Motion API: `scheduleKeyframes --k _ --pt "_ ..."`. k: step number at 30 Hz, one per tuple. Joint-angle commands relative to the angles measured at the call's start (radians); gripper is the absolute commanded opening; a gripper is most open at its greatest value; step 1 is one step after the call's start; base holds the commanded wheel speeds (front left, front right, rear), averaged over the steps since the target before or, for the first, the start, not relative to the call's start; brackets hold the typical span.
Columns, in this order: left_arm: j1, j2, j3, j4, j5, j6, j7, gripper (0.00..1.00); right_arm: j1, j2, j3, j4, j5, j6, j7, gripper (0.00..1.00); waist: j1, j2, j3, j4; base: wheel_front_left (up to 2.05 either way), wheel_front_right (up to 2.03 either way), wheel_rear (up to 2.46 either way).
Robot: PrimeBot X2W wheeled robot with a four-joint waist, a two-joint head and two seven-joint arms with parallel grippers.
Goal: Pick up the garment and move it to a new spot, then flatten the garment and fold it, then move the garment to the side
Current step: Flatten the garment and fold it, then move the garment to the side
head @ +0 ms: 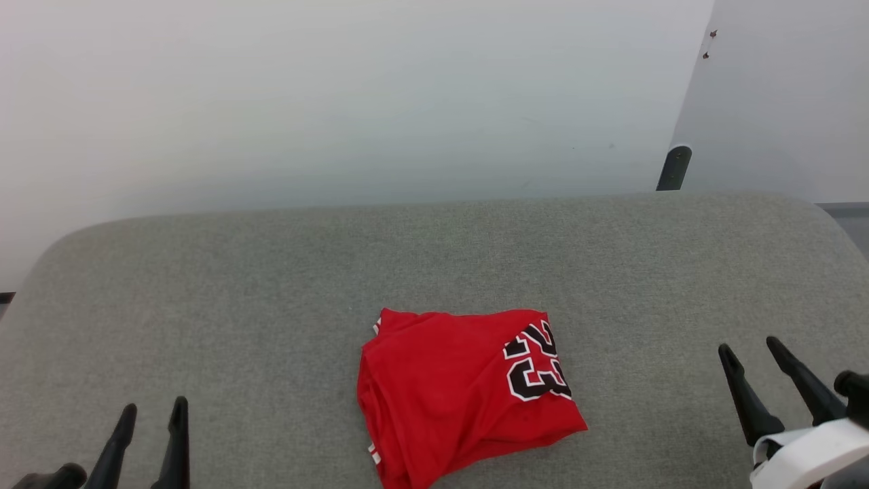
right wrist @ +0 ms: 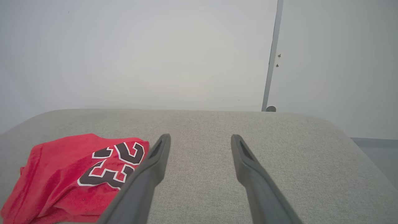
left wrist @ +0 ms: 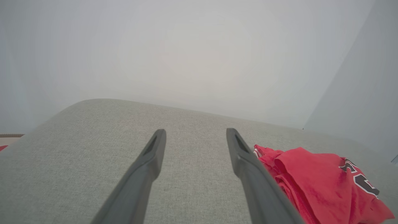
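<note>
- Loosely folded into a compact bundle, the red jersey garment (head: 448, 394) (left wrist: 311, 174) (right wrist: 62, 174) with black, white-edged numerals lies on the grey fabric-covered surface (head: 271, 285), between the two grippers and clear of both.
- To its left, the left gripper (head: 155, 405) (left wrist: 196, 131) has its two long dark fingers spread wide, holding nothing.
- To its right, the right gripper (head: 748, 344) (right wrist: 201, 137) is likewise parted and empty.
- Beyond both sets of fingertips rises a plain white wall (head: 339, 102).

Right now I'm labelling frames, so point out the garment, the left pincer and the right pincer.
garment (head: 448, 387), head view, plain red middle.
left pincer (head: 155, 405), head view, midway between fingertips.
right pincer (head: 748, 343), head view, midway between fingertips.
</note>
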Motion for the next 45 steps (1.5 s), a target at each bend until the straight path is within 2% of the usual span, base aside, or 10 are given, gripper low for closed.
scheduleKeyframes --k 1,19,26,31,45 --pt "0.011 -0.002 0.006 -0.002 0.007 -0.006 0.001 1.00 0.017 0.006 -0.007 -0.003 -0.009 -0.001 -0.008 1.00 0.0000 0.0000 0.000 0.000 0.00 0.00 0.00" --pt "0.021 -0.021 0.037 -0.008 0.046 -0.019 0.001 1.00 0.044 0.017 -0.009 -0.004 -0.023 -0.001 -0.001 1.00 0.0000 0.0000 -0.002 0.009 0.00 0.00 0.00" --pt "0.016 -0.026 0.042 -0.006 0.046 -0.010 0.001 1.00 0.036 0.020 0.000 -0.001 -0.008 -0.001 0.021 1.00 0.0000 0.0000 0.000 0.037 0.00 0.00 0.00" --pt "0.016 -0.033 0.039 -0.013 0.033 -0.010 0.005 1.00 0.003 0.024 0.014 0.012 0.022 -0.001 0.099 1.00 0.0000 0.0000 0.011 0.080 0.00 0.00 0.00" --pt "-0.005 -0.056 -0.026 -0.024 0.043 -0.005 0.029 1.00 -0.106 0.017 0.094 0.084 0.092 -0.001 0.400 1.00 0.0000 0.0000 0.064 0.257 0.00 0.00 0.00"
